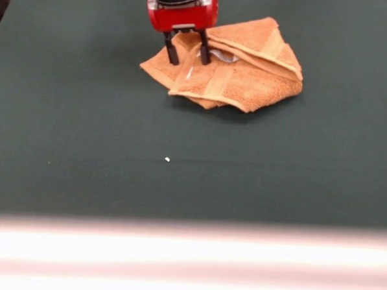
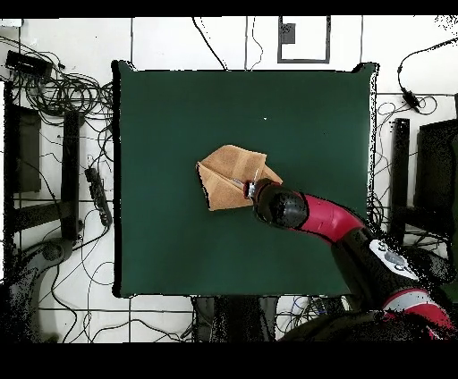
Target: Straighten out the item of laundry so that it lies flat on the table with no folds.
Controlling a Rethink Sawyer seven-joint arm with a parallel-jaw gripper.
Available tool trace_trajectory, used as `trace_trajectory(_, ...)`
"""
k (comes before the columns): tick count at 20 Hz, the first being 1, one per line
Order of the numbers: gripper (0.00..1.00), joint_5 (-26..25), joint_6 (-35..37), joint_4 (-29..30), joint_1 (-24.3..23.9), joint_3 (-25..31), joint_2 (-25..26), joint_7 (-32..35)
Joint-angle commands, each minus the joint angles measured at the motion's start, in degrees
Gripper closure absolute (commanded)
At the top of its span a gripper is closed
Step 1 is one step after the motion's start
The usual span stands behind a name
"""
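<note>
Folded towel (image 1: 233, 72) on table (image 1: 83, 146) (tool (image 1: 185, 53) over its edge)

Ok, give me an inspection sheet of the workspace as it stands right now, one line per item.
Surface: table, dark green cloth, pale front edge.
Job's thing: towel, orange-tan, folded over itself in several layers, not flat; small white label showing.
Clutter: one tiny white speck on the cloth in front of the towel.
Gripper: gripper over the towel's edge, fingers apart, tips down at the cloth.
Cables: tangled cables on the floor beside the table.
Surroundings: pale tiled floor, dark equipment at the sides.
</note>
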Motion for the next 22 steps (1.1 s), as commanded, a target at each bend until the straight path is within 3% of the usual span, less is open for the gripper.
trace_trajectory(1,0.0,-0.68,-0.21,-6.34,-0.57,7.79,8.4,1.13)
trace_trajectory(15,0.0,4.46,5.58,5.82,-8.45,17.55,2.65,5.08)
trace_trajectory(22,0.0,4.85,6.17,6.89,-9.19,18.4,1.99,6.2)
